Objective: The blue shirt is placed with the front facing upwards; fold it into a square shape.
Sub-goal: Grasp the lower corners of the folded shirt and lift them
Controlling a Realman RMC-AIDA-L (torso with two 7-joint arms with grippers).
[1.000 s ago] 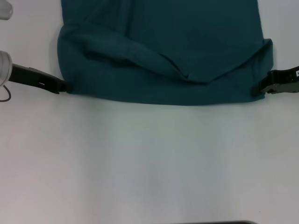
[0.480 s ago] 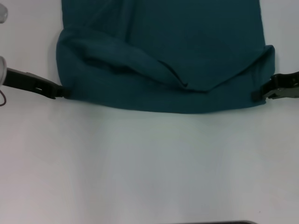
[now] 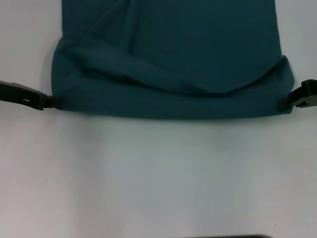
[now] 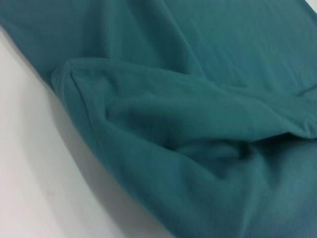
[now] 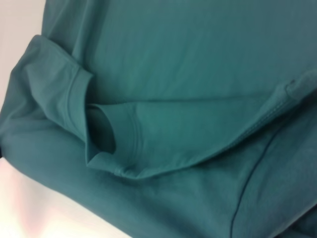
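The blue shirt (image 3: 168, 44) lies across the far half of the white table, its near part doubled over into a long fold that sags in the middle. At the fold's left corner my left gripper (image 3: 53, 102) is shut on the cloth. The right gripper (image 3: 283, 103) is shut on the right corner, level with the left one. Between them the fold is stretched wide. The left wrist view is filled by rumpled teal cloth (image 4: 198, 124). A sleeve with its stitched cuff (image 5: 124, 144) shows tucked into the fold in the right wrist view. No lettering or collar is visible.
Bare white table (image 3: 158, 173) spreads from the shirt's near edge toward me. A thin dark strip (image 3: 223, 236) lies at the nearest edge of the head view. The shirt runs out of view at the far side.
Both grippers have moved outward, away from each other, and slightly toward me. The fold between them has been pulled wider and flatter, and its pointed crease has smoothed out.
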